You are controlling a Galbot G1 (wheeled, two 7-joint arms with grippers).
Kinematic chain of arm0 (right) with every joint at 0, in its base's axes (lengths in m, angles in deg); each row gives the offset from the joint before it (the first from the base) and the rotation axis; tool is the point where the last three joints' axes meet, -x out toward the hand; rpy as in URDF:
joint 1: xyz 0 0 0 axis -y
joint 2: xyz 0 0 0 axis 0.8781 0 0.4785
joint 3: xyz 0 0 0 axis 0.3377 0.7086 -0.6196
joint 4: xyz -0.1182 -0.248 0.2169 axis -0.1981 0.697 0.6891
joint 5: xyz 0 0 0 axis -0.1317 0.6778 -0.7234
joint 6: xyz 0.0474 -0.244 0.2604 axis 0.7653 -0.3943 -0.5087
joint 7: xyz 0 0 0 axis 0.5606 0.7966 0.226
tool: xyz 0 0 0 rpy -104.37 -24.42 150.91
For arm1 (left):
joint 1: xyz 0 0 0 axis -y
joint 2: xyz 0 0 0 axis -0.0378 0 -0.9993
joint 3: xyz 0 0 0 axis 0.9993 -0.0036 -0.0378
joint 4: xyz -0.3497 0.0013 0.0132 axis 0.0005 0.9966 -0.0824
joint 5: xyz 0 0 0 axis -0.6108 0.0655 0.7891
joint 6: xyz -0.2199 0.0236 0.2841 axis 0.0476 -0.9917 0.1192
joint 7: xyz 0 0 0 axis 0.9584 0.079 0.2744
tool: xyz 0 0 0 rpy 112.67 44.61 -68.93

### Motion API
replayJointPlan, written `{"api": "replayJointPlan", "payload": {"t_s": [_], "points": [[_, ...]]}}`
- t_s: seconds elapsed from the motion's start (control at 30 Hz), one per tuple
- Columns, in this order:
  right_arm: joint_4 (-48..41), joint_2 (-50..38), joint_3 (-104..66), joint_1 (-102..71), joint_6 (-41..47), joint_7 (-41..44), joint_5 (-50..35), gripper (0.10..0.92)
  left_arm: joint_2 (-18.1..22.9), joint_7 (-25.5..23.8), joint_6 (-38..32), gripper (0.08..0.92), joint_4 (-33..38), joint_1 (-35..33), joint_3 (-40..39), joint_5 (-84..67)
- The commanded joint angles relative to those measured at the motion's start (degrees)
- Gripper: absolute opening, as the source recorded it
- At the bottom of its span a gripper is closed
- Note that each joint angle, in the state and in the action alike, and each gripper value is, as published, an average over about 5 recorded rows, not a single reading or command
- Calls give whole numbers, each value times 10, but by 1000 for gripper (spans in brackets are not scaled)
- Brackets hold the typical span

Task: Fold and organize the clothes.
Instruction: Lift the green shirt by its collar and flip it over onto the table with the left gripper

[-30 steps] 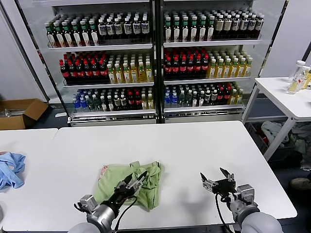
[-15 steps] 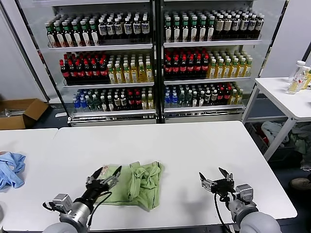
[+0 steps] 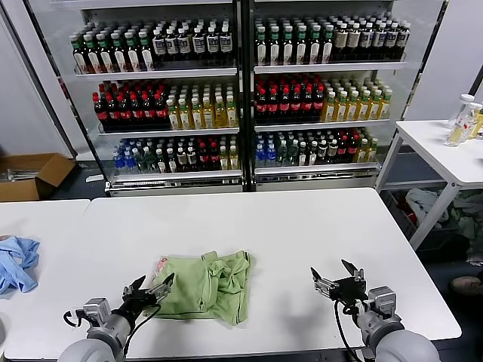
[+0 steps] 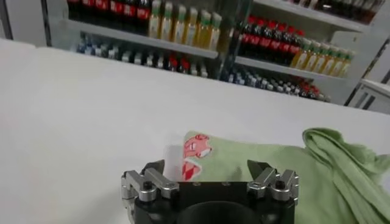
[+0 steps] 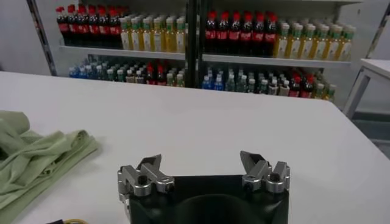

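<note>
Head view is showing the light green shirt [image 3: 202, 285] lying bunched and partly folded on the white worktop [image 3: 287, 234], near its front edge and a little left of centre. Its right side is heaped into crumpled folds, so the sleeves and collar are not making themselves out; only a sliver of the red-and-white print is peeking from the upper left corner. The left gripper [image 3: 148, 289] is hovering just beside the shirt's left edge, its fingers spread and holding nothing. Whether a fingertip is touching the cloth is hard to tell. The left wrist view is catching the shirt [image 4: 286, 170] beyond the spread fingers [image 4: 153, 168], with the print partly hidden by the gripper body.

The right gripper [image 3: 337, 277] is waiting well apart from the shirt, toward the right front of the worktop, fingers also spread and empty. A light blue cloth [image 3: 16, 262] is lying at the far left, cut off by the frame edge. Behind, bottle-filled coolers [image 3: 241, 90] are standing.
</note>
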Motion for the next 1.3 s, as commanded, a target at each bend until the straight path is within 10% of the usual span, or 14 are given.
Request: {"api": "replayJointPlan", "payload": {"t_s": [0.03, 0.2, 0.93, 1.3], "points": [[5, -2, -4, -1, 0, 0, -1, 823, -7, -24, 47, 823, -24, 10, 9, -107], [8, -2, -7, -4, 1, -1, -1, 823, -4, -28, 47, 790, -33, 15, 10, -123], [26, -1, -27, -27, 2, -2, -1, 823, 16, -39, 46, 178, -66, 29, 70, -347], [34, 2, -33, -31, 3, -2, -2, 823, 8, -31, 46, 105, -49, 19, 188, -452]]}}
